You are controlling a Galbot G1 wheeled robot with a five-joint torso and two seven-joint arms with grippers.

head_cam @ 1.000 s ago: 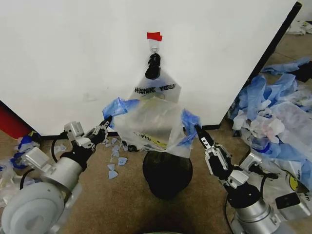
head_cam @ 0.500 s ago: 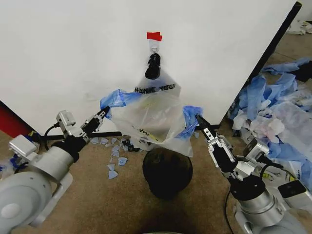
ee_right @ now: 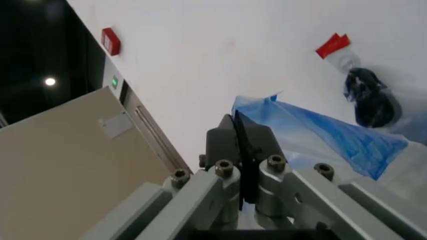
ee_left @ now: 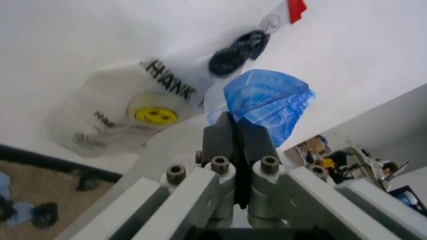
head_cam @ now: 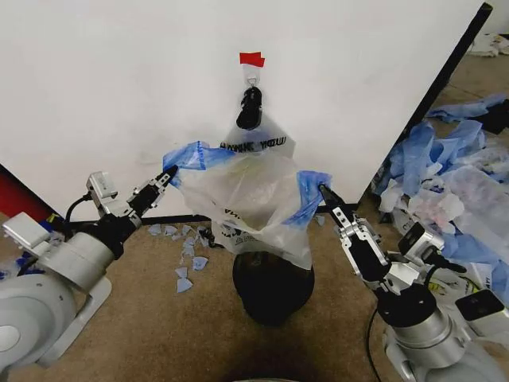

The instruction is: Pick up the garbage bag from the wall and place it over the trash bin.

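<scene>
The garbage bag (head_cam: 253, 199), see-through with blue handles, hangs stretched between my two grippers in front of the white wall (head_cam: 119, 79). Its bottom droops to the rim of the black mesh trash bin (head_cam: 273, 288) right below. My left gripper (head_cam: 169, 173) is shut on the bag's left blue handle (ee_left: 267, 100). At the other side, the right gripper (head_cam: 322, 189) is shut on the right blue handle (ee_right: 320, 132). Behind the bag, a whiter THANK YOU bag (head_cam: 258, 142) hangs from a black clip (head_cam: 250, 107) under the red tape mark (head_cam: 252, 59).
A heap of blue and white plastic bags (head_cam: 445, 175) covers the floor at the right, past the wall's black edge strip (head_cam: 445, 72). Blue plastic scraps (head_cam: 187, 255) lie on the brown floor left of the bin. A red object (head_cam: 16, 199) stands at the far left.
Both grippers have risen with the handles. The bag's mouth sits higher over the bin.
</scene>
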